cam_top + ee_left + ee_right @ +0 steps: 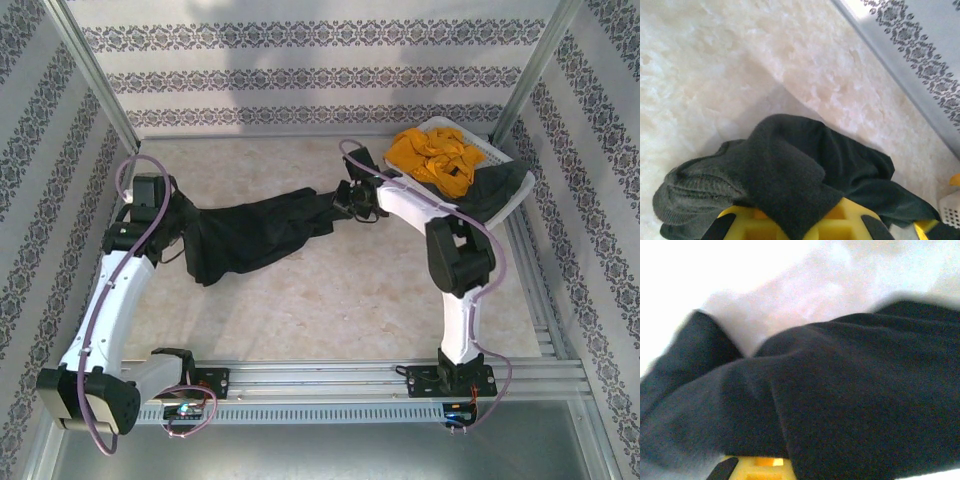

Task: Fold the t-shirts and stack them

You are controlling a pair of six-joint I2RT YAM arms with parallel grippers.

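This is a robotics lab cell, a purpose-built test rig. The table [330, 300] has a pale marble-look top. Aluminium posts [92, 75] rise at its far corners, and flat panels [300, 60] of striped, patterned wallpaper stand between them as walls. Slotted aluminium rails [330, 372] run along its near edge. Two white robot arms are bolted to them, the left arm [108, 290] and the right arm [460, 320], with bare cables [119, 185] looped along them.

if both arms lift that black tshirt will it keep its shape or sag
Probably floppy: the black t-shirt gathers in loose folds between the left gripper and right gripper. Its middle would likely sag when lifted. Slipping seems unlikely, as cloth bunches thickly in both shut grips.
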